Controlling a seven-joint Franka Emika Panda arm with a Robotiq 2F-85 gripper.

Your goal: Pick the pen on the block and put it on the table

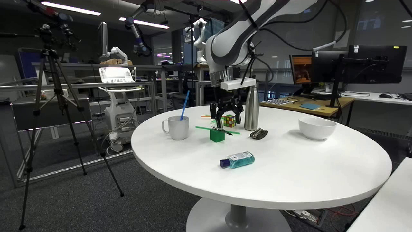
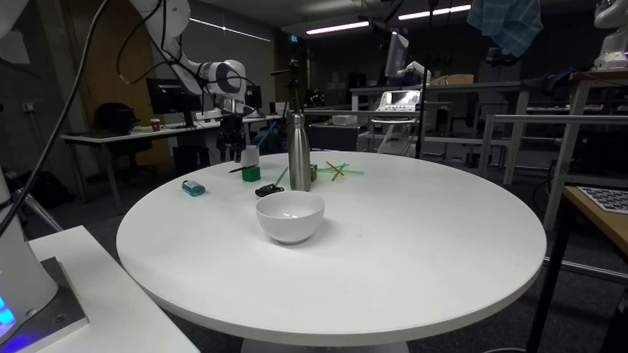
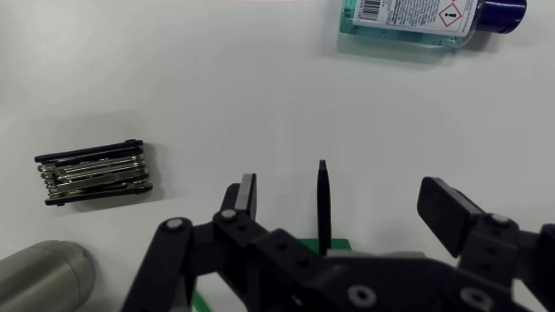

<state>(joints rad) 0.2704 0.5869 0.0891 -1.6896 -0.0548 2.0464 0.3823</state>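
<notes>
— Pen (image 3: 324, 203) first, please: where is it?

— Lying on top of the green block (image 1: 217, 136), its tapered end jutting out past the edge. The block sits on the round white table (image 1: 289, 174).

— And the gripper (image 3: 342, 203)?

— It hides part of the block in the wrist view. Its fingers (image 3: 448, 216) are spread wide and have hold of nothing. The pen shows in the gap, apart from both.

— What lies next to that?

— A green straw (image 1: 202, 128), running behind the block in an exterior view. Near it, a folded multi-tool (image 3: 102, 173), then a metal bottle (image 1: 252, 111) standing upright by a Rubik's cube (image 1: 229, 121). I cannot tell whether those two touch.

— Anything else near?

— A pale mug (image 1: 178, 129) with a blue straw (image 1: 185, 104) leaning out of it, and a small bottle of blue-green liquid (image 1: 243, 159) on its side, dark cap on.

— Further out?

— An orange straw (image 2: 335, 168) crossing other green straws (image 2: 354, 172), and a white bowl (image 2: 290, 218), upright, well apart from the block.

— Off the table?

— A tripod (image 1: 56, 80) to one side in an exterior view, dark monitors (image 1: 370, 51) to the other.
</notes>
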